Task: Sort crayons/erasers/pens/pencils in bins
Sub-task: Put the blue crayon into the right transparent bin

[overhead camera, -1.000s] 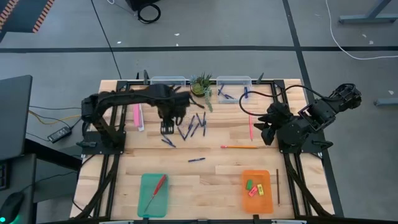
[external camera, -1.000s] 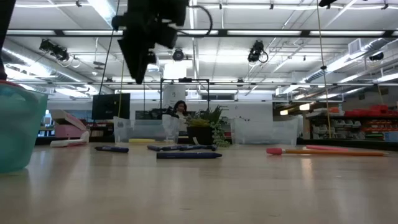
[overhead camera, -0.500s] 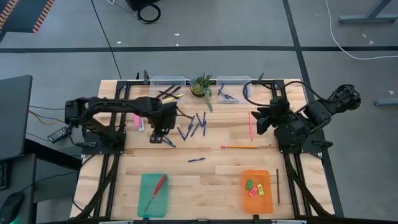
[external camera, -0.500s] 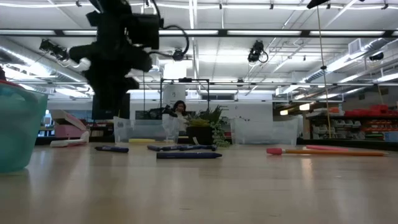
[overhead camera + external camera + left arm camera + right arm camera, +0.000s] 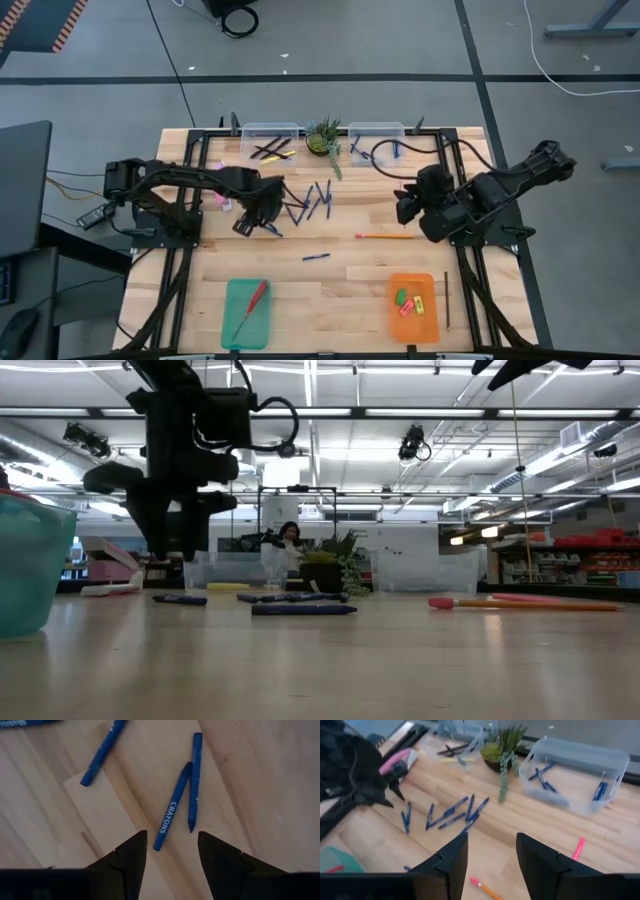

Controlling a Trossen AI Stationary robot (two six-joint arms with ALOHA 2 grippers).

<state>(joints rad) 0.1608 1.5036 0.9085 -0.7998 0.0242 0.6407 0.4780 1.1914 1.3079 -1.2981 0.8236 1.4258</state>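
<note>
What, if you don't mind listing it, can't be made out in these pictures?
- Right tub: right wrist view, sticks inside too blurred to count.
- Orange tray: any lettering on the erasers too small in the high view to read.
- Teal tray: low view, cut off by the edge.

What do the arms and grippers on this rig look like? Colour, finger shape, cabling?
Both arms are dark, near-black, jointed links with black cables looped alongside. The left gripper and right gripper each have two matte black, wedge-shaped fingers tapering to blunt tips. No markings are visible.
</note>
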